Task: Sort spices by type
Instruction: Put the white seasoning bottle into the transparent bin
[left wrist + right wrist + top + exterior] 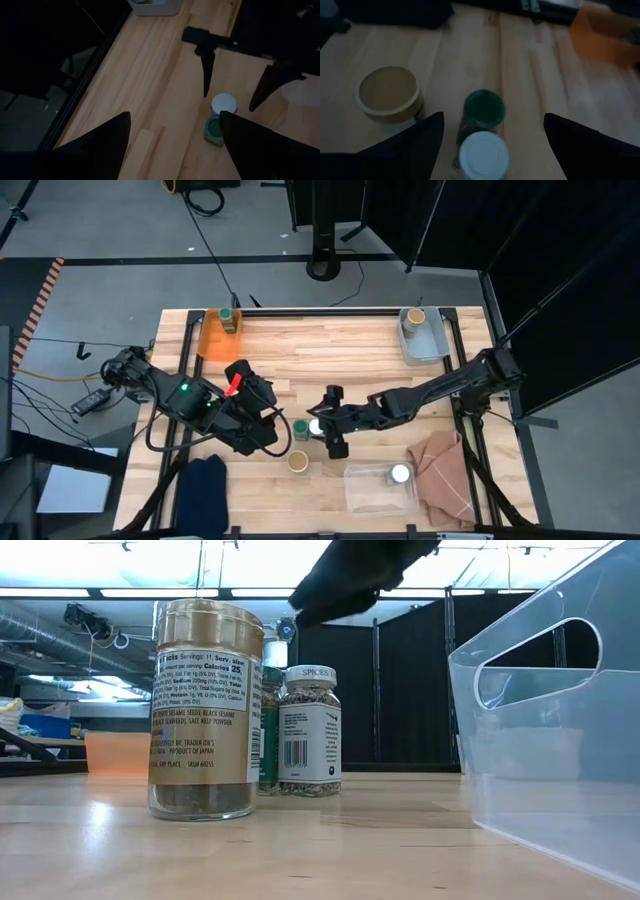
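Nearest the front edge: tan-lidded jar [297,461], round, broad tan cap over a glass body with dark contents; in the low view [206,710] gold cap, printed tan label, upright on the wood, apart from the others.
Just behind it, mid-table: green-lidded jar [300,430] and white-lidded jar [316,427], touching or nearly so, both upright. In the low view: white-lidded jar [309,730] with white label, barcode, speckled contents; green-lidded jar [270,720] mostly hidden between it and the tan one.
Front right: clear bin [381,489] holding 1 more white-lidded jar [400,473]. Beside it, crumpled tan cloth [440,477]. Dark blue cloth [202,489] at front left.
Far left corner: orange bin [214,335] with a second green-lidded jar [229,316] at its rear end. Far right corner: grey bin [423,337] with a second tan-lidded jar [414,315].

Right gripper [333,423]: arm stretched low across from the table's right side, fingers spread wide, nothing held, still above the white-lidded jar without visible contact. Right wrist view: white lid [483,155] and green lid [484,110] centred between the fingers.
Left gripper [275,430]: arm folded at the left side, wrist pointed toward the jar pair, fingers parted, empty, well above and back from the green-lidded jar. Left wrist view: both lids [223,104] ahead, beyond the fingertips.
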`<state>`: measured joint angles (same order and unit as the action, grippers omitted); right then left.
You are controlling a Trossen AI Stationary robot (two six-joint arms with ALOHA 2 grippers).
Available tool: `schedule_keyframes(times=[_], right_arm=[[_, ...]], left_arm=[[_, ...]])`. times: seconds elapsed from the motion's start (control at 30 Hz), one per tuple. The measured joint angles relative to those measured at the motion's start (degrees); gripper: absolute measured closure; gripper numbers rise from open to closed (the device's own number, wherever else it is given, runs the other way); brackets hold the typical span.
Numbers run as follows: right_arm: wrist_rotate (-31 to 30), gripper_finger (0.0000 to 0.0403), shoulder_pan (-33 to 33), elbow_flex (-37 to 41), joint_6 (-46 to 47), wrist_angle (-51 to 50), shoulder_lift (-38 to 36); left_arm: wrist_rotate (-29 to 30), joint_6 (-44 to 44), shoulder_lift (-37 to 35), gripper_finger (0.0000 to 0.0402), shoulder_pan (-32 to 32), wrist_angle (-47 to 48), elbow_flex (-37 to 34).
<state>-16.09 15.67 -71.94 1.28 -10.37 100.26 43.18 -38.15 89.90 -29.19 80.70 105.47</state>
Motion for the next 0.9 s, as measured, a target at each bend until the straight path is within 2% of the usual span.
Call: schedule_keyframes(times=[0.9], right_arm=[[5.41,0.0055,-3.49,0.02,3.08,0.05,7.35]], left_arm=[[-0.03,-0.09,0.48,0.0092,0.0,-0.25,0.0]])
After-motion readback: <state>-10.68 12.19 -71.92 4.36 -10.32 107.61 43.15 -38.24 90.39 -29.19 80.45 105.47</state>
